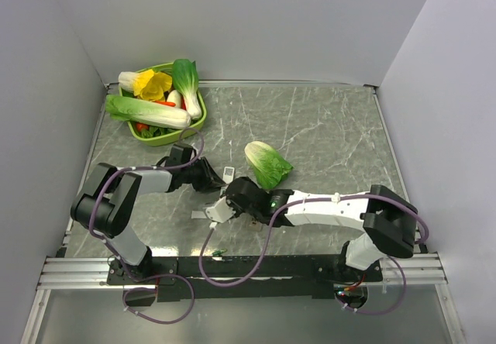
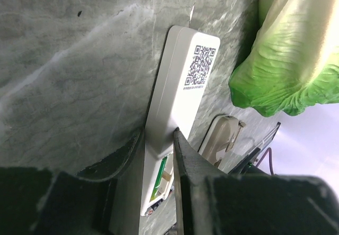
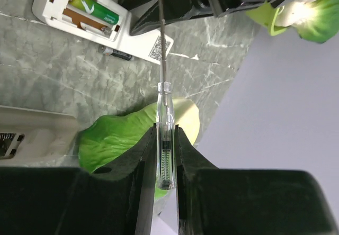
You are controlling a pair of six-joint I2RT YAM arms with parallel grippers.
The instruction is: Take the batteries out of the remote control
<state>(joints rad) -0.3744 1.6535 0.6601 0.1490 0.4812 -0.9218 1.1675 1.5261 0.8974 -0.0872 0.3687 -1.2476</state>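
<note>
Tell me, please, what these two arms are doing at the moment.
The left end effector clamps the slim white rectangular remote control, back up, battery bay open. The right end effector holds a clear-handled screwdriver pointed toward it. A green-labelled battery sits in the bay; a dark cylindrical battery lies on the grey marbled table beside the remote.

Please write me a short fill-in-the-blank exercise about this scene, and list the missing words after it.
1. The right gripper is shut on a ____ with a clear handle.
2. The left gripper clamps the remote control, whose back shows a ____ code.
3. One battery inside the opened remote control is ____ in colour.
4. One dark battery lies on the ____, beside the remote control.

Missing words: screwdriver; QR; green; table.
</note>
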